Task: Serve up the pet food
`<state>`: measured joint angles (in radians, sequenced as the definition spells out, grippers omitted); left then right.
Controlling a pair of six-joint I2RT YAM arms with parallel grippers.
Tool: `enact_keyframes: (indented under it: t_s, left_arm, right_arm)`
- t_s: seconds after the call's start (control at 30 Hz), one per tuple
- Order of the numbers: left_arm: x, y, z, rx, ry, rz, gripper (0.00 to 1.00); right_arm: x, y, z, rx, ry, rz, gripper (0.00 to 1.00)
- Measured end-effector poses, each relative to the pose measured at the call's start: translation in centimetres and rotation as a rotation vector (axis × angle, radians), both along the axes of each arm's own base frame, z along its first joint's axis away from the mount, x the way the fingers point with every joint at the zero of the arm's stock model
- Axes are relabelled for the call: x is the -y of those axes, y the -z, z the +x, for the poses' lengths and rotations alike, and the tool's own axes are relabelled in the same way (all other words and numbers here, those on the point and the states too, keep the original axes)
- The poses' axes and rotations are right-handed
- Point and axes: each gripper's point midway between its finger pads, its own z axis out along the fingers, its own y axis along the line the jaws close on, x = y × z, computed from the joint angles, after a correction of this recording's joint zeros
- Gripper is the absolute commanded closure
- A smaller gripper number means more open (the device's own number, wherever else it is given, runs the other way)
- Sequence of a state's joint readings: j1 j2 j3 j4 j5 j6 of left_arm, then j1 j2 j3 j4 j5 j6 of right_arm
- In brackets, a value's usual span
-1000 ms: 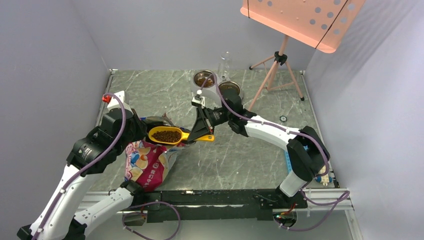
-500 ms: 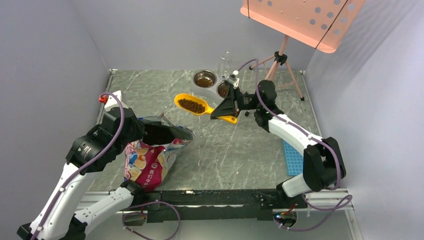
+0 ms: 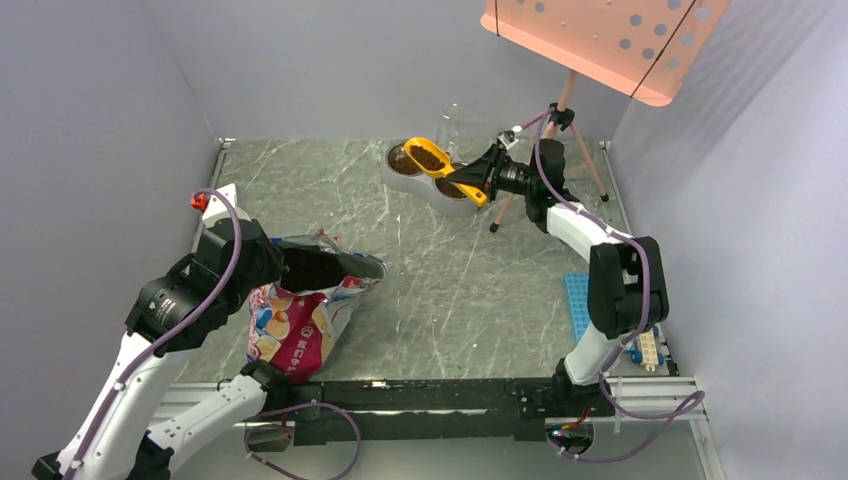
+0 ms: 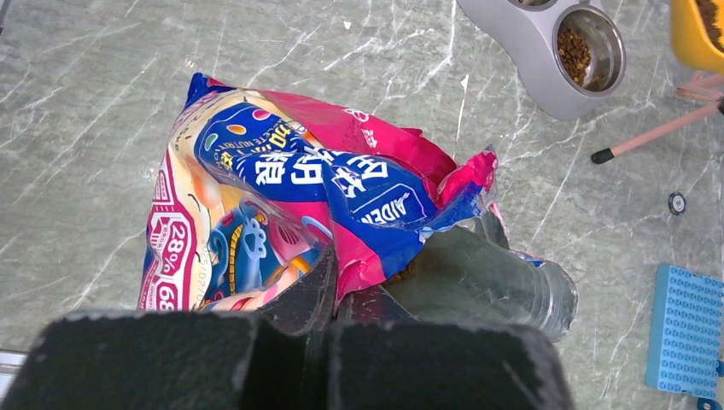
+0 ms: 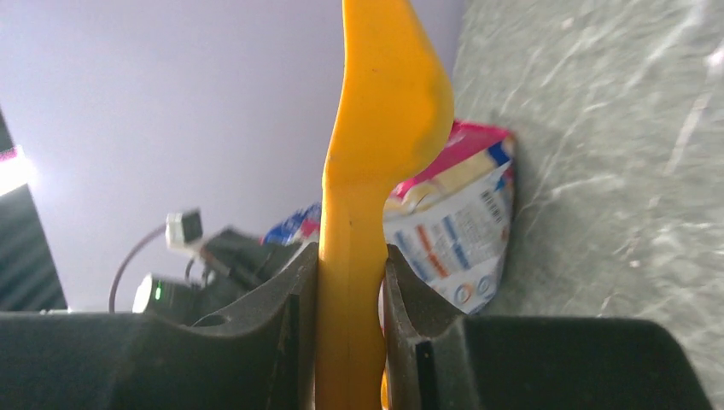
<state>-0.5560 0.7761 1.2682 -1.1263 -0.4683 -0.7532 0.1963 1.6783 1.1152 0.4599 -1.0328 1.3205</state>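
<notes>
**Pet food (image 3: 427, 157) sits in the raised scoop above the feeder**

Nearest the arm bases, the left gripper (image 4: 337, 295) is pinched closed on the rim of the pink, red and blue printed foil bag (image 4: 282, 196), holding its mouth open. The bag lies slumped on the grey marble-patterned table (image 3: 470, 290), its mouth facing the far right. The inside of the mouth looks dark, and a few brown pellets show at the fold just beside the fingers.

To the right, near the table's edge, lies a flat blue studded plastic plate (image 4: 683, 329), well apart from the bag.

Farther back stands a grey plastic feeder with two round steel bowls (image 4: 546, 85). The bowl seen in full from the left wrist holds a small heap of brown kibble.

Above the feeder, the yellow plastic scoop (image 3: 455, 180) is held in the air. Its cup is filled with small dark-brown dry kibble. The right gripper (image 5: 352, 273) clamps the scoop's handle between both fingers, edge-on in the right wrist view.

Behind the feeder stands a clear bottle (image 3: 449, 122). To its right is a pink tripod stand (image 3: 556, 125), which carries a perforated salmon panel (image 3: 600, 40).
</notes>
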Motion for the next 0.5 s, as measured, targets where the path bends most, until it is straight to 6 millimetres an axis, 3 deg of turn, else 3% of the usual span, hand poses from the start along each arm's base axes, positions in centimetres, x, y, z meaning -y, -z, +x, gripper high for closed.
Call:
enact_keyframes:
  t_s: [0.1,0.23,0.5]
  left_arm:
    - [0.0,0.0,0.0,0.0,0.0,0.001,1.0]
    - [0.0,0.0,0.0,0.001,0.001,0.001,1.0]
    - [-0.2,-0.1,-0.2,0.006,0.004,0.004,1.0]
  right_arm:
    - [1.2,2.9,2.9,-0.09,0.122,-0.033,1.0]
    - [3.0,6.3,4.8,-0.193,0.248,-0.096,1.0]
    - [6.1,12.7,5.5,-0.367,0.391,-0.28,1.0]
